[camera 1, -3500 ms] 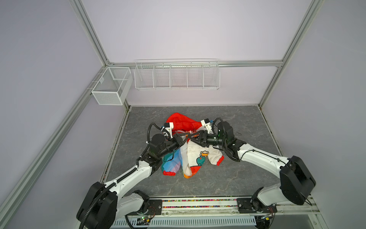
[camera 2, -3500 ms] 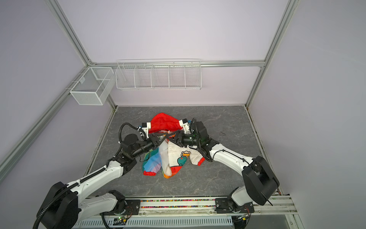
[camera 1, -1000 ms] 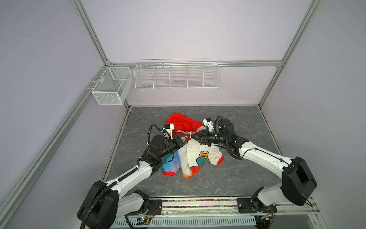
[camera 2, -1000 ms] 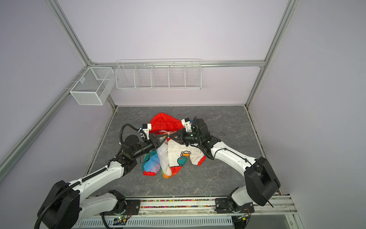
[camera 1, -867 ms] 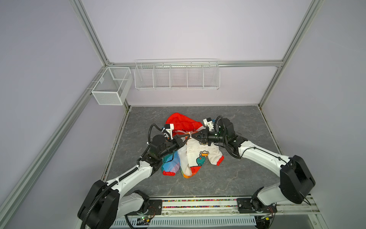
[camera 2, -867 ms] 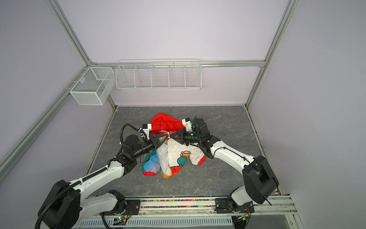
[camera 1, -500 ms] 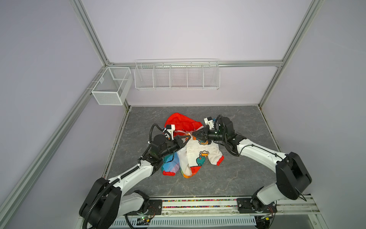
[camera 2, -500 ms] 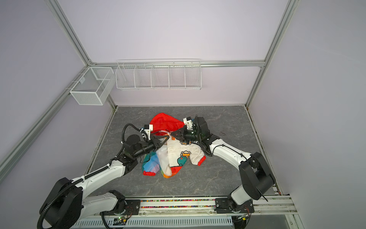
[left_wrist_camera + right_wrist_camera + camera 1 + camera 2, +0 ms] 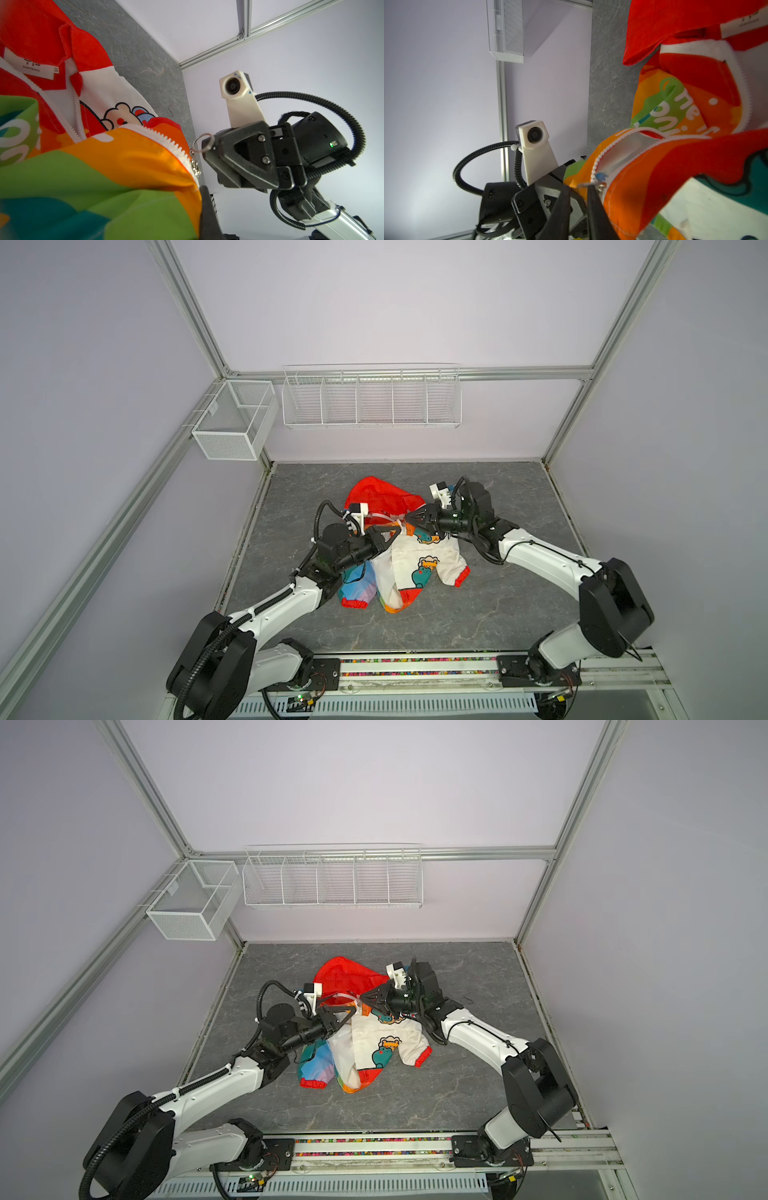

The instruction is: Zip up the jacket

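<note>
In both top views the jacket is seen crumpled on the table, well in front of the rack, with its red hood towards the rack. The left gripper is clamped on the thin, slick fabric, probably to tension the zipper.

In the left wrist view the slider's steel ring is found at the right gripper, beside white, plastic-looking teeth.

In the right wrist view its jaws are seen slightly parted, and the ring is judged unpinched.

jacket: crumpled on table | left tool, right tool: tips nearly meeting
</note>
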